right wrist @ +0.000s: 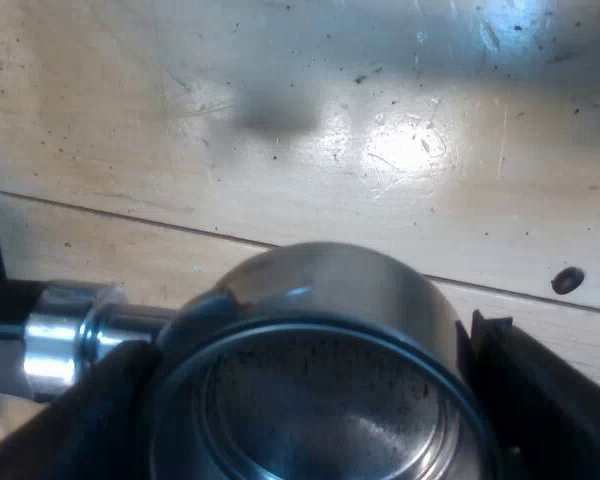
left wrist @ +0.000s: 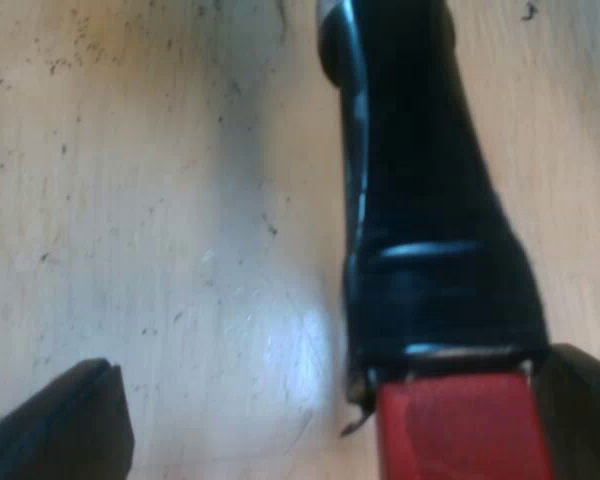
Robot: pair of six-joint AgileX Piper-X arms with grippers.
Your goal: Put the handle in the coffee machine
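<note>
- My left gripper (left wrist: 330,410) is spread wide. One black finger (left wrist: 60,425) stands well apart from the glossy dark handle (left wrist: 430,200), whose red end (left wrist: 460,430) lies just beside the other finger.
- My right gripper (right wrist: 305,400) clamps the metal holder by its round steel basket (right wrist: 330,290), a finger on each side.
- The holder is over the pale, scratched wooden table (right wrist: 280,120).

Pale, speckled wooden tabletop (right wrist: 280,130) with 1 seam (right wrist: 130,222) and 1 dark spot (right wrist: 568,280).
</note>
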